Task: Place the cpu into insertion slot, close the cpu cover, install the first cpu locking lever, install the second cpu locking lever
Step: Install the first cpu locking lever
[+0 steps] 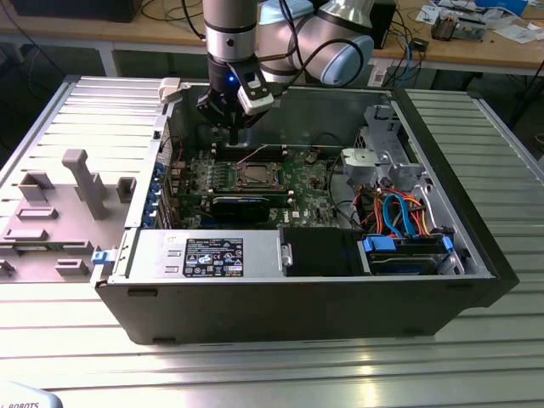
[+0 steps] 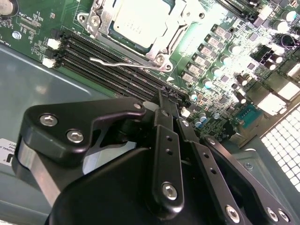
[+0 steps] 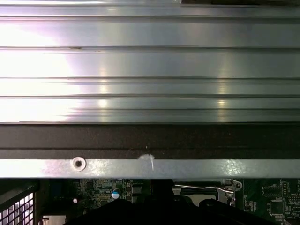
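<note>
The cpu [image 2: 139, 19] lies in the insertion slot [image 1: 256, 176] on the green board, its silvery top showing through the window of the cpu cover [image 2: 165, 41], which lies flat over it. One thin wire locking lever [image 2: 117, 61] stands free beside the socket, over the black memory slots; it also appears as a wire lever [image 3: 206, 188] in the first wrist view. My gripper [image 1: 235, 136] hangs above the board at the socket's far side. Its black fingers [image 2: 165, 140] are shut together with nothing between them, the gripper [image 2: 171, 108] tip a short way from the lever.
The open computer case wall [image 3: 150, 140] rises close behind the gripper. A power supply [image 1: 212, 255] sits at the near side, a drive cage and orange and blue cables [image 1: 399, 212] on the exterior view's right. A grey fixture tray [image 1: 59, 212] lies outside on the left.
</note>
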{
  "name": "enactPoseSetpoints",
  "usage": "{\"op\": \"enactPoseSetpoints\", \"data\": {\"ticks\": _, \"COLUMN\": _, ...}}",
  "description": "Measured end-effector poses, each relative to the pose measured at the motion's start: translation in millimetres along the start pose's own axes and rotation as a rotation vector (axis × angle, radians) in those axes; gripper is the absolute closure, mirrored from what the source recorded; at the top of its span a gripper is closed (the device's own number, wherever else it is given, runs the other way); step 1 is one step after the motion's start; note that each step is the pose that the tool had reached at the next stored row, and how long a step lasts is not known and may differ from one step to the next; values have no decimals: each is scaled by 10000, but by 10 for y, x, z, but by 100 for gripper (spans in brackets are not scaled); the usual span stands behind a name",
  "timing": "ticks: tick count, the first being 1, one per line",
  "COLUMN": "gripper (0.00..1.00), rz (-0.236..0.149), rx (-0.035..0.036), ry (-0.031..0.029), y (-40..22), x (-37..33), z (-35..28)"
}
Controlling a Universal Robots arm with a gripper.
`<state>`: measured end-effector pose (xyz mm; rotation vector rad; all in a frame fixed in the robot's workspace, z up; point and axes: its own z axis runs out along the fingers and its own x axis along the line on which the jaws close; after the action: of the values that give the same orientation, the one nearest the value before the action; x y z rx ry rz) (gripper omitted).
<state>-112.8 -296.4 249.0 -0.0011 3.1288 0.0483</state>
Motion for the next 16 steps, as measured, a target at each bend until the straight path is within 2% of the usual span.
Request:
{"op": "enactPoseSetpoints", "data": {"ticks": 3, "gripper": 89, "rz": -25, "rx": 2, "ry": 1, "y": 0, "x": 0, "z": 1}}
{"op": "enactPoseSetpoints", "data": {"ticks": 10, "gripper": 89, "rz": -456, "rx": 18, "ry": 14, "y": 0, "x": 1, "z": 40}}
{"op": "enactPoseSetpoints", "data": {"ticks": 16, "gripper": 89, "rz": -468, "rx": 17, "ry": 14, "y": -2, "x": 0, "z": 90}}
